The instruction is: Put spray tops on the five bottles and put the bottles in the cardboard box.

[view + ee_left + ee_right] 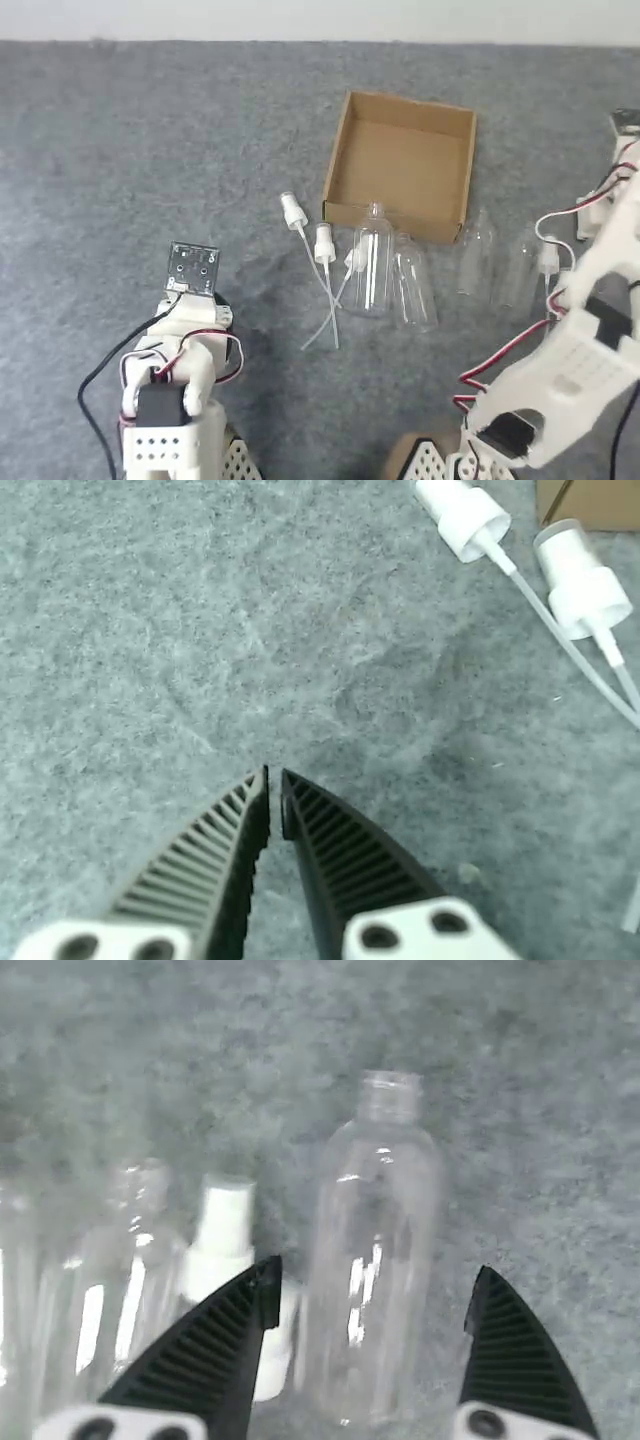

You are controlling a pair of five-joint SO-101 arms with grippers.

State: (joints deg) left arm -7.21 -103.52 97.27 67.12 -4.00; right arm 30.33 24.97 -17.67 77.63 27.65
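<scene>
Cardboard box (400, 165): it is sitting open-topped on the grey carpet (150, 130), at the far side from both arms.
Bottles by the box: a clear bottle (372, 262) and its neighbour bottle (413, 285) are lying just beside the box wall that is facing the arms. Two further bottles (478, 250) are lying near the box corner on the right arm's side.
Spray tops: a first spray top (293, 210) and a second spray top (324, 243) are lying loose near the box corner on the left arm's side, their thin tubes pointing away from the box.
Left gripper (273, 777): it is hovering over bare carpet, farther from the box than those two spray tops. Its fingers are nearly touching and are gripping nothing.
Right gripper (378, 1270): its fingers are spreading wide on both sides of an uncapped bottle (375, 1190), which is lying on the carpet, and I cannot tell if they are touching it.
White spray top (225, 1240): it is lying just beside that uncapped bottle.
</scene>
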